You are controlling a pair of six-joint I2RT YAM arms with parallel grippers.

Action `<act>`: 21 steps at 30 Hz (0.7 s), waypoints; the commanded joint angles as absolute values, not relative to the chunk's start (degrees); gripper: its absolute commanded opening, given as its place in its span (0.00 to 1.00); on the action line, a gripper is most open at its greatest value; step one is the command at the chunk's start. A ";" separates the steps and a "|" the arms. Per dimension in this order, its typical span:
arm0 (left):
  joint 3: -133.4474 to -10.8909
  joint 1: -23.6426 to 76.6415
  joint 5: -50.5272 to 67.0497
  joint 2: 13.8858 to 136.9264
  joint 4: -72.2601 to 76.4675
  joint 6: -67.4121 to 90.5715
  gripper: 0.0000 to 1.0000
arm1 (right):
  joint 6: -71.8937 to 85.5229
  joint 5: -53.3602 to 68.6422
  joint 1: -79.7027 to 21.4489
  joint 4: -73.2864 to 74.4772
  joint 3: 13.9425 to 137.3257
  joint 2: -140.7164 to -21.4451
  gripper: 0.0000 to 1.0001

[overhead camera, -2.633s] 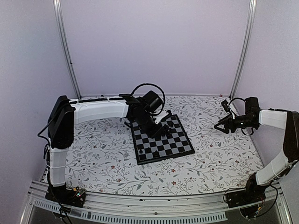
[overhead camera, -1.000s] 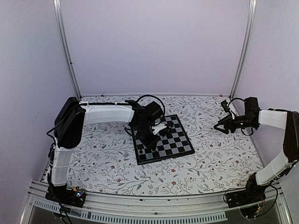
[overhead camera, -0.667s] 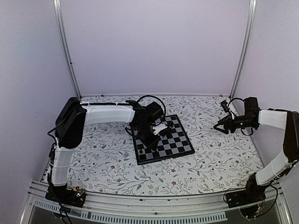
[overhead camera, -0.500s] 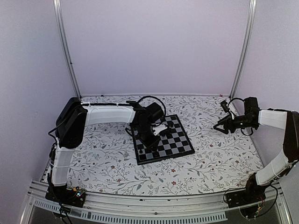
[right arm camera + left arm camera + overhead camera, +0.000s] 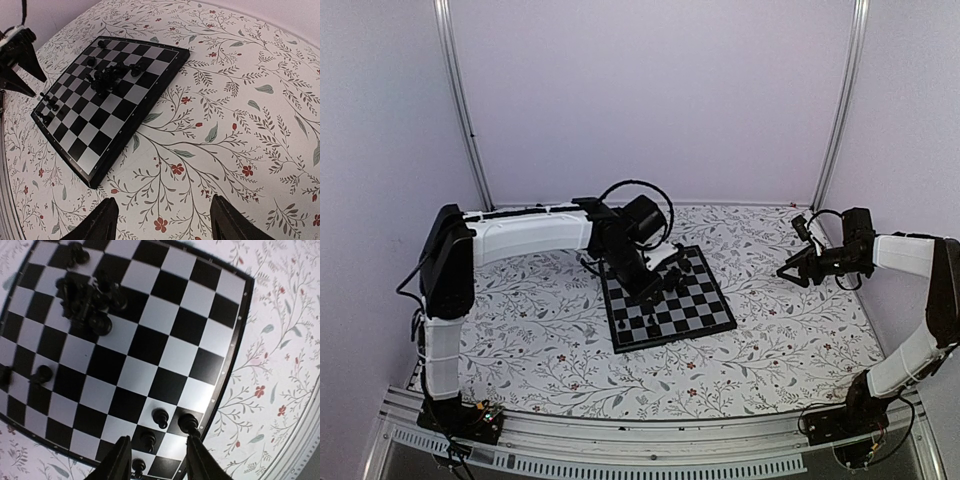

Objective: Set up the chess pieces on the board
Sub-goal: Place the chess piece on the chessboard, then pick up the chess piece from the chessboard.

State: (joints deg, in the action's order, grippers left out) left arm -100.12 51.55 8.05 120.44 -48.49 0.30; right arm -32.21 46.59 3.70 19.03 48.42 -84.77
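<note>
My left fingers [image 5: 120, 463] hang above the near corner of the chessboard [image 5: 165, 352]. They stand apart with nothing pinched between them. Through the gap, the left wrist view shows only the squares and the small black chess pieces [image 5: 160, 418] on them. Four of these pieces stand singly near that corner, each on its own square and apart from the others.

Further across the board a jumbled cluster [image 5: 88, 301] of dark pieces crowds together. They are touching or overlapping, and I cannot tell which of them stand and which lie on their sides. One lone piece [image 5: 78, 253] sits just beyond the cluster, and another [image 5: 43, 374] stands by itself toward the board's left edge.

From above, the chessboard [image 5: 708, 312] lies flat at the middle of the flower-patterned worktop [image 5: 550, 350], turned at an angle to the worktop's edges.

My right fingers [image 5: 98, 223] are spread wide and hold nothing. They hover over bare worktop well to the right of the board [image 5: 122, 117], clear of every piece.
</note>
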 commanded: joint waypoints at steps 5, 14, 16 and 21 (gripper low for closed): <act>-99.78 48.95 0.31 109.39 -40.20 -0.96 0.40 | -29.78 45.75 -1.48 19.98 54.37 -83.16 0.63; -89.06 43.20 -14.61 101.71 -17.35 2.93 0.42 | -32.88 38.85 -15.77 28.38 66.73 -89.66 0.45; -82.64 41.07 -13.82 99.09 -8.14 2.73 0.43 | -33.40 36.06 -18.68 29.28 69.78 -93.04 0.43; -77.77 35.35 -5.40 98.27 -4.83 8.32 0.44 | -35.58 30.73 -24.54 32.92 78.07 -101.40 0.37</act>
